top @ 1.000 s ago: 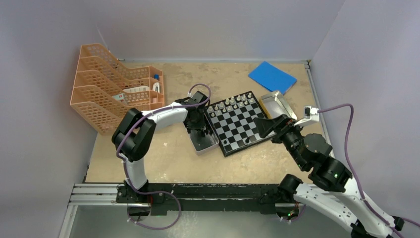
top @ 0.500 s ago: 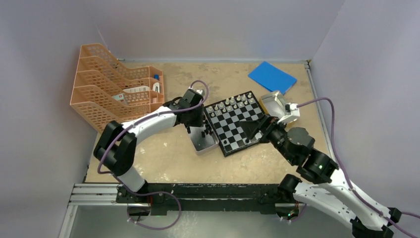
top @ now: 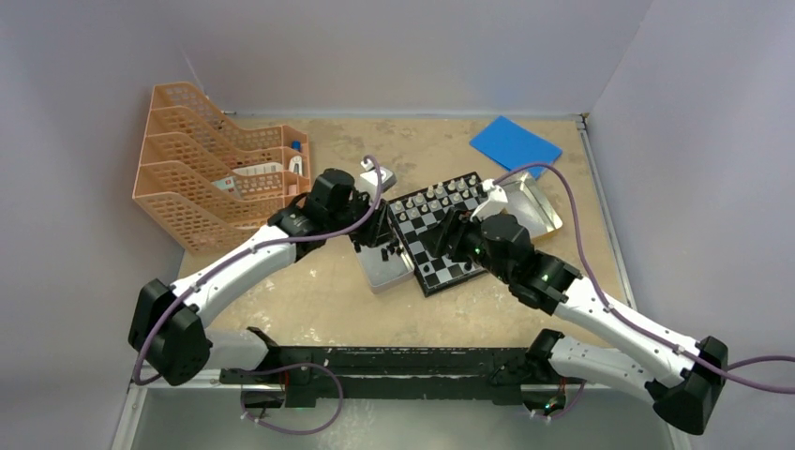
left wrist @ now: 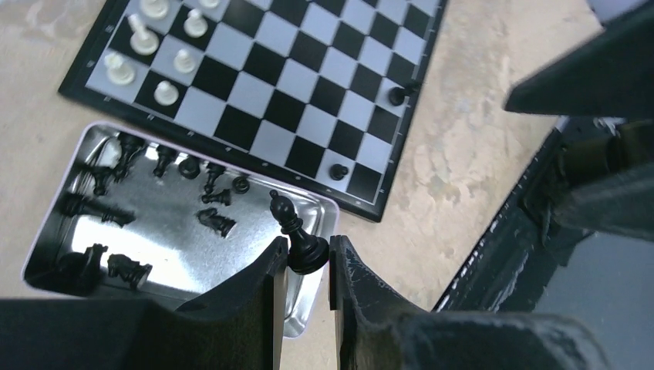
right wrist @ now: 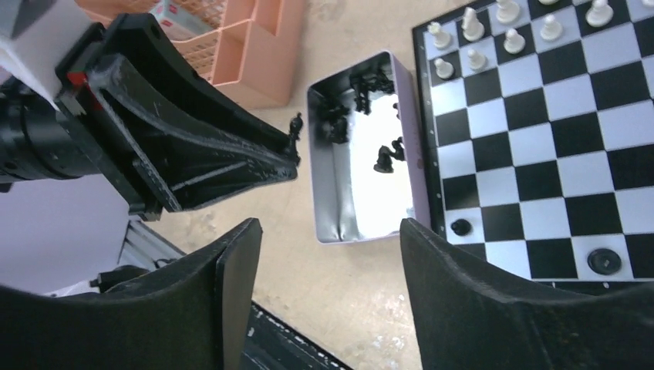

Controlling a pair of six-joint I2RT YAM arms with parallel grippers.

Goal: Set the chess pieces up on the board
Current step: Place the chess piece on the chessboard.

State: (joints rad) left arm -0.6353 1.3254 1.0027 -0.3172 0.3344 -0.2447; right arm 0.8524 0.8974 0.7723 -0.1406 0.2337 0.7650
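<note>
L pincer clamped on black piece over tin, R pincer open & empty: carry upright to board black-side rank, seat base flat mid-sq, then release.

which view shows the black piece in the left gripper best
Left wrist: the black piece is close and sharp, pinched by the left gripper. Right wrist shows a tiny silhouette; top external, nothing clear.
</note>
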